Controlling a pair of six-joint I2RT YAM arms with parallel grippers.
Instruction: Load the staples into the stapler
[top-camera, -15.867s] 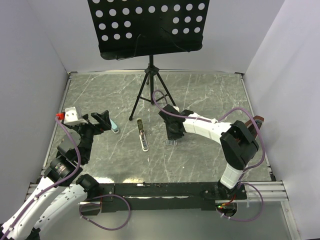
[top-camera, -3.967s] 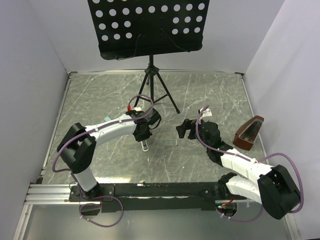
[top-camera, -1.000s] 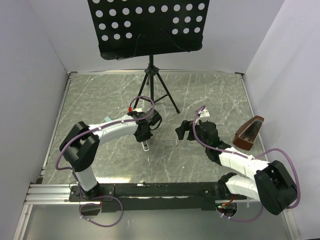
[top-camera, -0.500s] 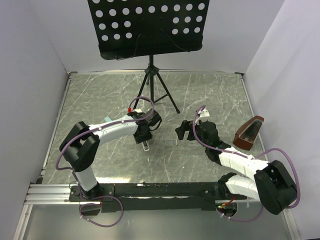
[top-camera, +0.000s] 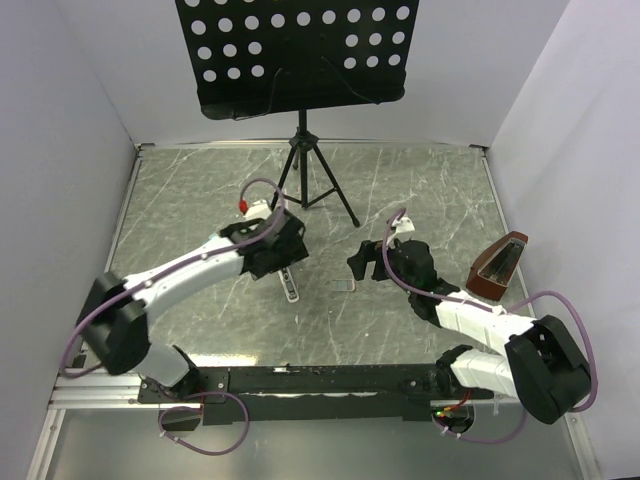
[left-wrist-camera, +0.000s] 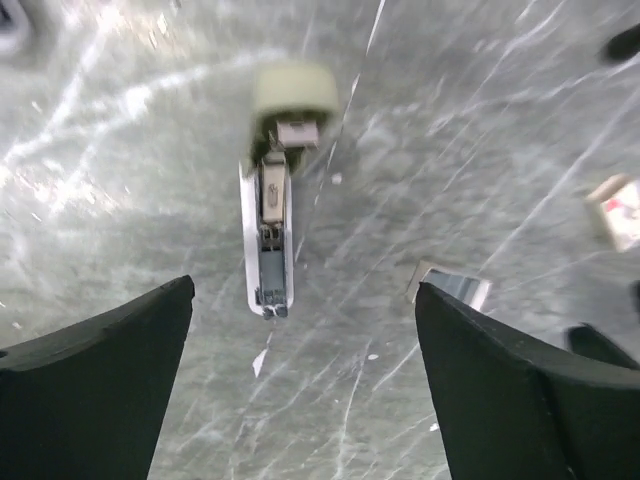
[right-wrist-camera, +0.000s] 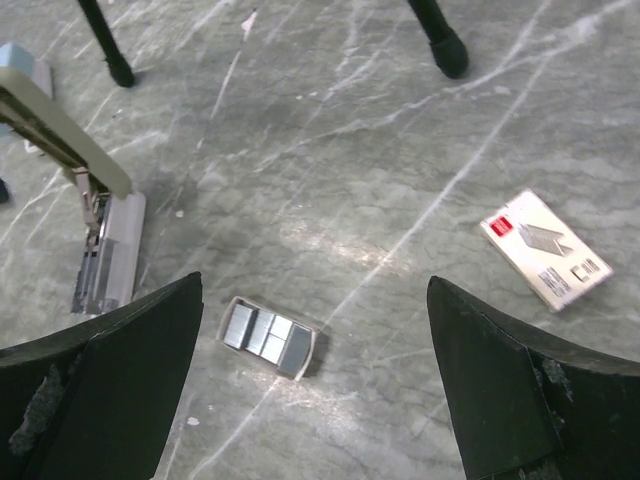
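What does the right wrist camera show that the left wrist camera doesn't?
Only the right wrist view: the silvery staple strips side by side in their little tray, the whole white-and-tan staple box, and two black tripod feet. Only the left wrist view: the open stapler uncut, its loading channel facing up. Both: that stapler, the tray, the box (cropped and blurred on the left wrist), and the marbled table.

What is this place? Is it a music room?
Probably not. It looks like a robot test bench: a left arm and a right arm bolted at the edge of a grey table, plain white walls around it. The music stand seems only a prop.
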